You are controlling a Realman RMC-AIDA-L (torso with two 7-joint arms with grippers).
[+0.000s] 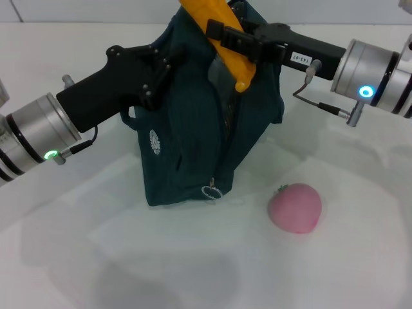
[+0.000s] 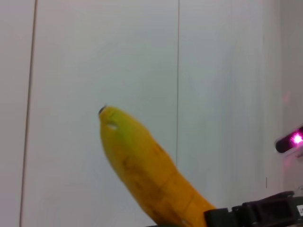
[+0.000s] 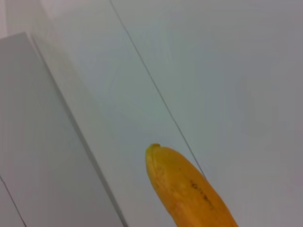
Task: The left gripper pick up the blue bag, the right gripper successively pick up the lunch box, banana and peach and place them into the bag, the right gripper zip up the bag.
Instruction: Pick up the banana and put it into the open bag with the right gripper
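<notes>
While dark blue fabric bag [image 1: 187, 129] stands mid-table, I see right gripper [image 1: 226, 40] clamped on long yellow banana [image 1: 222, 38], long axis running 11-to-5, lower tip over bag mouth. Left gripper [image 1: 151, 74] pinches bag's 9 o'clock rim. Pink round peach [image 1: 295, 206] waits at bag's 4 o'clock.

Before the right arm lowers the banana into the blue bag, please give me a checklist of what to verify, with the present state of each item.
1. Banana gripped by right end effector: ok.
2. Left end effector holds blue bag upright: ok.
3. Banana's lower end over the bag opening: ok.
4. Bag opening wide enough: cannot tell.
5. Lunch box already inside: cannot tell, interior hidden.
6. Peach on the table, apart from the bag: ok.
</notes>
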